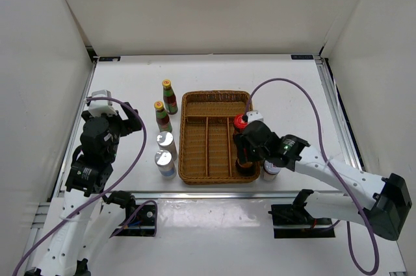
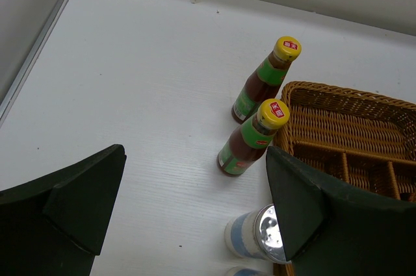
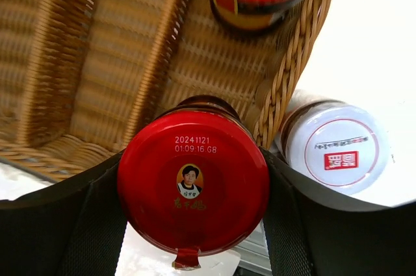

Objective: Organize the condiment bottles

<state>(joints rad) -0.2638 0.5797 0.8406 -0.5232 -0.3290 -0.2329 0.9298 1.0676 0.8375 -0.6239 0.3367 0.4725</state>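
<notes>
**Fig.** Top, L-wrist & R-wrist views. We found the right gripper [image 3: 194, 214] clamped on a red-lidded jar [image 3: 194, 172], its fingers [image 3: 78, 224] pressed to either side of the lid. The jar was at the near-right corner of the wicker tray [image 1: 216, 93], in the R compartment; we couldn't tell whether its base touched the tray floor. A second red-lidded jar [image 1: 240, 120] stood farther back in the same compartment. A pale-lidded jar [image 3: 338, 152] stood on the table [image 1: 130, 75], just outside the tray's R wall. The left gripper [image 2: 195, 152] hung over the table left of the tray, fingers wide apart & holding nothing. Along the tray's L wall stood the far yellow-capped bottle [image 1: 169, 97], the near yellow-capped bottle [image 1: 162, 117], then the far shaker [image 1: 166, 145] & the near shaker [image 1: 165, 163].
</notes>
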